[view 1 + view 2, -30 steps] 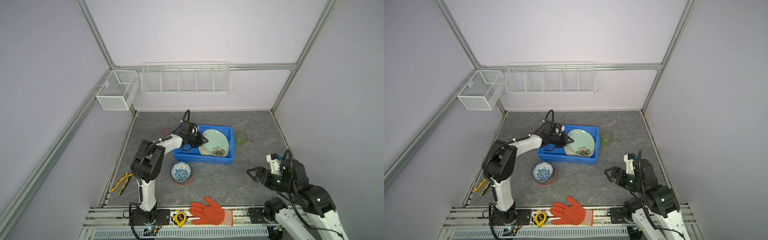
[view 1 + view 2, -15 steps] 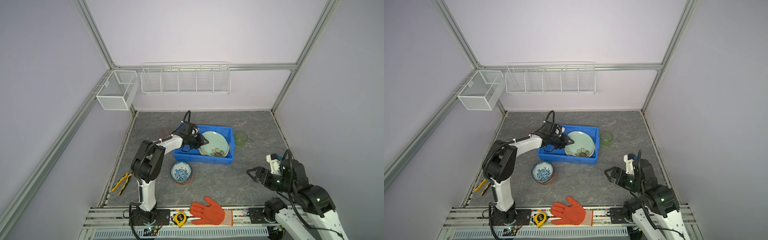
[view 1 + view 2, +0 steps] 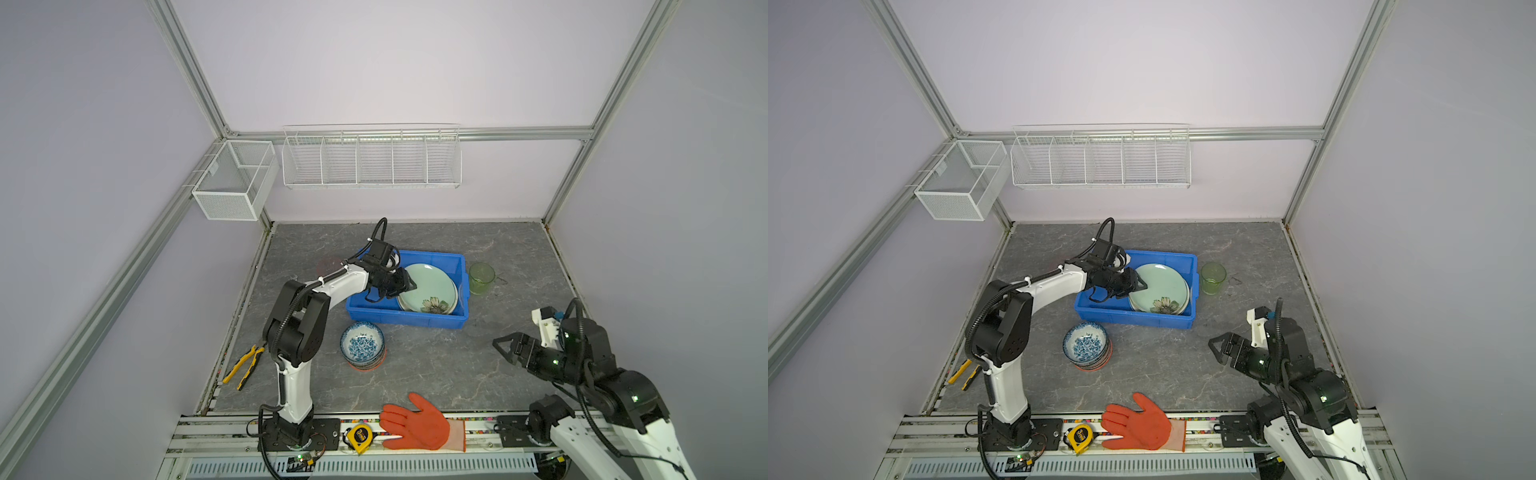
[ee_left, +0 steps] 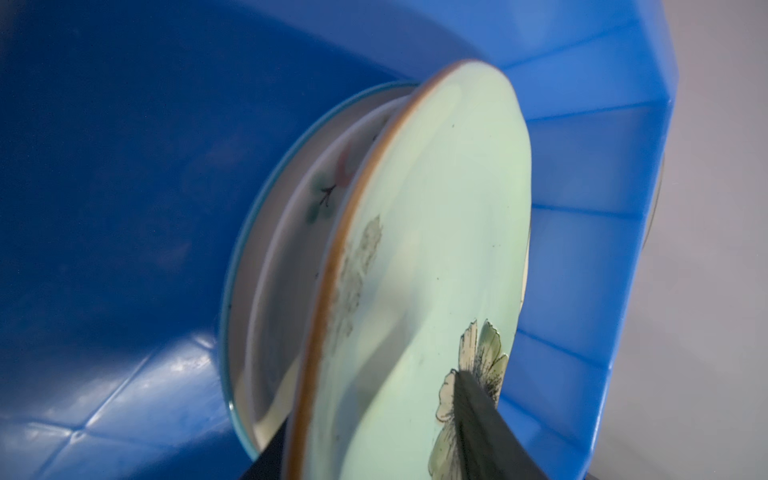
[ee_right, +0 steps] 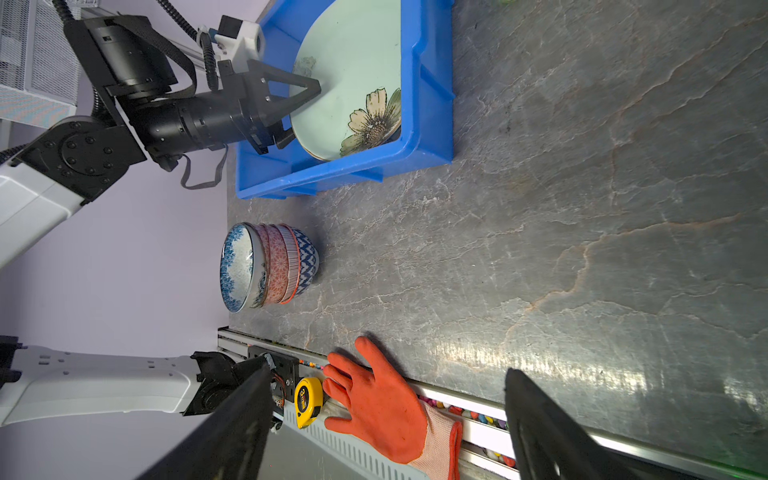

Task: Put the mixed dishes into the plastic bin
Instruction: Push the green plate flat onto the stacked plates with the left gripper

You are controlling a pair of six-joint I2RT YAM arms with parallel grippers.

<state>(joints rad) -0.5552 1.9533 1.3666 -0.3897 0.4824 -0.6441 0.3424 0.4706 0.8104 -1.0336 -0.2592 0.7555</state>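
Note:
The blue plastic bin (image 3: pixel 407 322) (image 3: pixel 1133 320) sits mid-table. A mint green plate (image 3: pixel 430 286) (image 4: pixel 436 249) with a flower print lies in it, tilted on other plates (image 4: pixel 291 232). My left gripper (image 3: pixel 405 286) (image 5: pixel 303 112) is open, and its jaws straddle that plate's left rim with a gap. A stack of patterned bowls (image 3: pixel 361 343) (image 5: pixel 266 266) stands in front of the bin. A green cup (image 3: pixel 481 278) stands right of the bin, and a pink cup (image 3: pixel 328 264) shows faintly behind the left arm. My right gripper (image 3: pixel 505 349) (image 5: pixel 388 368) hovers open and empty at the right.
An orange glove (image 3: pixel 419 424) and a yellow tape measure (image 3: pixel 359 434) lie on the front rail. Yellow pliers (image 3: pixel 245 365) lie at the table's left edge. White wire baskets (image 3: pixel 370 160) hang on the back wall.
The left gripper's jaws have widened around the mint plate's rim, and the plate has sunk lower onto the stack in the bin. The right arm has not moved.

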